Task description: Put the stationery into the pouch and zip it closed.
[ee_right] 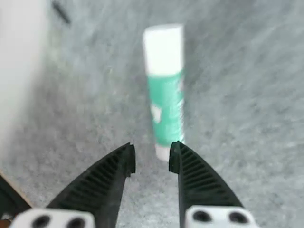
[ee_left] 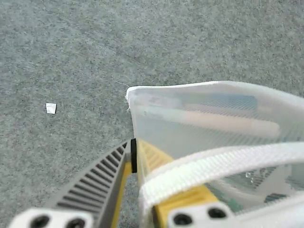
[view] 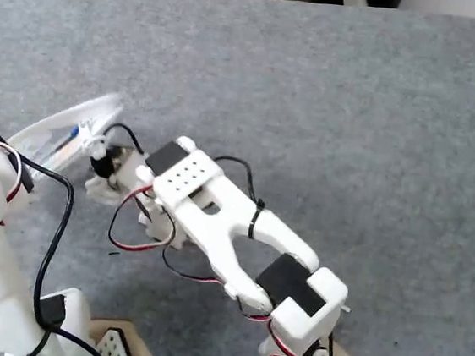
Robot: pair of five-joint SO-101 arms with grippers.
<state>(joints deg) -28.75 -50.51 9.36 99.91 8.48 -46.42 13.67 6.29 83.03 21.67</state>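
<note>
Looking down from the high view, I see the translucent mesh pouch [view: 60,130] at the left of the grey felt worktop [view: 356,97], with the right arm stretched toward it. At the left wrist, the left gripper [ee_left: 132,154] is clamped on the pouch's corner, pens [ee_left: 223,122] inside. At the right wrist, the right gripper [ee_right: 152,154] stands apart at one end of the glue stick [ee_right: 164,90]. That smooth cylinder could roll or squirt free if pinched so near its tip.
</note>
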